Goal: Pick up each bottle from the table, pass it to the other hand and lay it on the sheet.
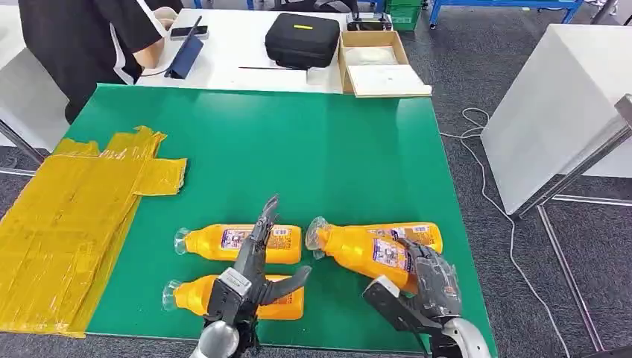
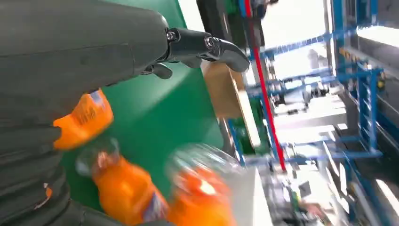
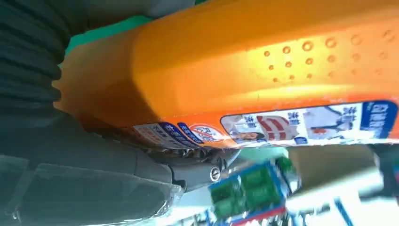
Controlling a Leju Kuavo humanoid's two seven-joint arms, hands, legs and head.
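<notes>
In the head view, the robot's right hand (image 1: 428,287) sits at the lower right of the frame with its dark fingers wrapped over the base end of an orange plastic bottle with a clear cap and a printed label (image 1: 365,252). This held bottle is tilted, cap toward the upper left, and it lies across a second orange bottle (image 1: 414,235) that rests on the green surface (image 1: 313,156) just behind it. The right wrist view shows the held bottle (image 3: 263,70) close up, pressed against the hand's grey ribbed cover, with a dark finger (image 3: 197,169) curving beneath its label.

The left hand (image 1: 257,276) comes up from the lower centre of the head view, fingers well spread and pointing toward the upper part of the frame, with the thumb stretched out to the right. It holds nothing and sits in front of two more orange bottles: the upper left bottle (image 1: 216,242) and the lower left bottle (image 1: 190,296), both lying on their sides with caps to the left. Whether it touches either one cannot be told. In the left wrist view a dark finger (image 2: 211,47) extends freely above the green surface.

A crumpled yellow plastic sheet (image 1: 67,216) covers the surface's left edge, well apart from the bottles. At the top, a white table (image 1: 231,45) carries a black zip case (image 1: 302,39) and an open cardboard box (image 1: 376,60), and a person in dark clothing (image 1: 82,37) is at the upper left.
</notes>
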